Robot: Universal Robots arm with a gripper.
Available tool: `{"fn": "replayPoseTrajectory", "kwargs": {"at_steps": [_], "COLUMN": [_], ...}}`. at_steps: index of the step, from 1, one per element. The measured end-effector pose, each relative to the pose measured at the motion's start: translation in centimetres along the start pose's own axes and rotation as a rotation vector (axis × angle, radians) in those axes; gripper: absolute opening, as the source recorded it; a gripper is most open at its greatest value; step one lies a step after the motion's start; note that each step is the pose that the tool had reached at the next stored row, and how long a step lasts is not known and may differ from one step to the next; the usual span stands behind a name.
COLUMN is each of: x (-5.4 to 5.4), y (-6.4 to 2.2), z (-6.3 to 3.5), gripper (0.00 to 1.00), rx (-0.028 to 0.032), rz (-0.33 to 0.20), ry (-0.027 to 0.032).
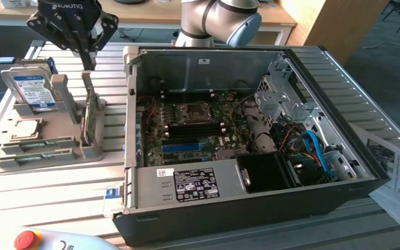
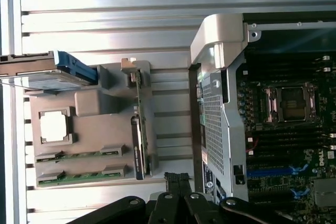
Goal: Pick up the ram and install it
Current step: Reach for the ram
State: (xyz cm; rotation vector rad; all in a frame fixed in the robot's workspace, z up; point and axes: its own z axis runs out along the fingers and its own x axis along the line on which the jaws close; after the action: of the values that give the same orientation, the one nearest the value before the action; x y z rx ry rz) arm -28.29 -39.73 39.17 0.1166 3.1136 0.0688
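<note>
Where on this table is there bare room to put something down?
Bare table slats between the grey holder and the red button, and along the computer case on the exterior view's right. The holder and case interior are crowded.

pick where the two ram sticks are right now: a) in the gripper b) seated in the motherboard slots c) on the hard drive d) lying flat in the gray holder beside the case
d: both ram sticks lie flat in the gray holder, with the gripper up above that holder.
</note>
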Motion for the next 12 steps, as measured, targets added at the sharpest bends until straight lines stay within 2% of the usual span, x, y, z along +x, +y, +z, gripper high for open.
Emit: {"fn": "replayPoseTrajectory", "kwargs": {"at_steps": [12], "x": [3.1], "y": [-0.23], "z": [-0.05], "gripper": [0.10], "rx": [-0.0001], "rz": [0.000], "ry": [0.0000]}}
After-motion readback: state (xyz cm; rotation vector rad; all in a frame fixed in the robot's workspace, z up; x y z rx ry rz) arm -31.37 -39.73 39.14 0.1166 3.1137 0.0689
